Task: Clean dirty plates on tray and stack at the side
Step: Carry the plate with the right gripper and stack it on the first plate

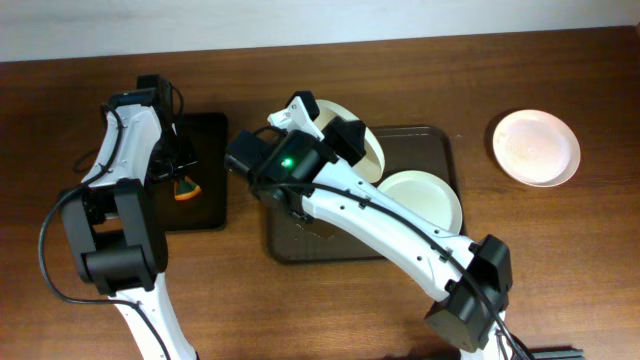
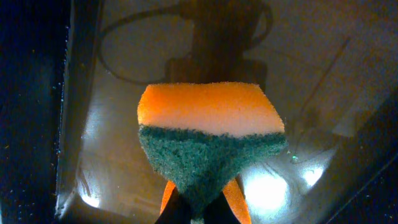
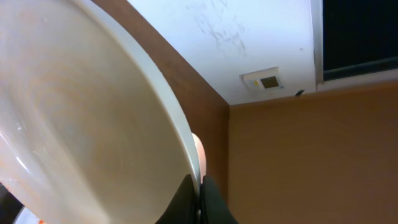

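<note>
The plates sit in three places. The held plate (image 1: 372, 152) stands tilted over the far left part of the brown tray (image 1: 442, 140), its rim clamped in the right tool (image 1: 312, 117). The second plate (image 1: 428, 198) lies flat in the tray, and the third plate (image 1: 536, 147) rests on the tabletop (image 1: 300, 320), well apart to the right. From overhead the right arm covers much of the held plate and the near edge of the second. In the right wrist view the held plate (image 3: 93, 124) is cut off at the frame, with only faint orange-brown marks to make out. The left tool (image 2: 199, 210) is pinched on the green-and-orange sponge (image 2: 208, 137) over the glossy black tray (image 1: 205, 130), its fingertips mostly hidden behind the sponge. The tabletop is dark brown wood. Behind the held plate are a white surface, an orange-brown wall and a dark pane.
</note>
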### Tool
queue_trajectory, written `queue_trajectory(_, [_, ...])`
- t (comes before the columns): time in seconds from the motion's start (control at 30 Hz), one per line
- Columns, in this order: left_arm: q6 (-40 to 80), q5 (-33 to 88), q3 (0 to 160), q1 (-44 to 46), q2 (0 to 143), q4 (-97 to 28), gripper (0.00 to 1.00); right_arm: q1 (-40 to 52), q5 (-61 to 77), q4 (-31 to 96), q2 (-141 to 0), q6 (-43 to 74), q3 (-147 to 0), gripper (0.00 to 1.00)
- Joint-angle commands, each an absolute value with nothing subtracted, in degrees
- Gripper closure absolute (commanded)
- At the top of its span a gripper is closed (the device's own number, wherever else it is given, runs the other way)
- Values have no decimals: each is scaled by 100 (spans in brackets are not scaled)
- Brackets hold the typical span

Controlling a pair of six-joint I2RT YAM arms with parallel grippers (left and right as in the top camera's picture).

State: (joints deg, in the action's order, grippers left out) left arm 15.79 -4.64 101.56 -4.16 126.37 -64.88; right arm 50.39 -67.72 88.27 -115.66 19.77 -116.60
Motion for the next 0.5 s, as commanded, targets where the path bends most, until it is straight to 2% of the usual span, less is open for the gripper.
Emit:
queue_trajectory(0.0, [1487, -427, 10123, -445, 12687, -6451, 100, 4713, -6595, 8851, -11380, 3026, -11771, 96])
queue_trajectory(0.17, [1487, -427, 10123, -445, 12687, -6368, 100, 3155, -4265, 8755, -11181, 4123, -11773, 96])
queue_trajectory(0.27, [1487, -427, 10123, -445, 12687, -6300, 100, 1406, -2045, 8261, -10790, 4056, -11773, 96])
queue_trajectory(0.33, [1487, -427, 10123, -445, 12687, -6278, 100, 558, -1107, 8038, -10748, 3817, -11771, 96])
queue_trajectory(0.37, [1487, -427, 10123, -445, 12687, -6272, 100, -158, -499, 7881, -10755, 3553, -11762, 96])
queue_trajectory(0.47, [1487, -427, 10123, -445, 12687, -6222, 100, -1734, -237, 7773, -10849, 3275, -11749, 96])
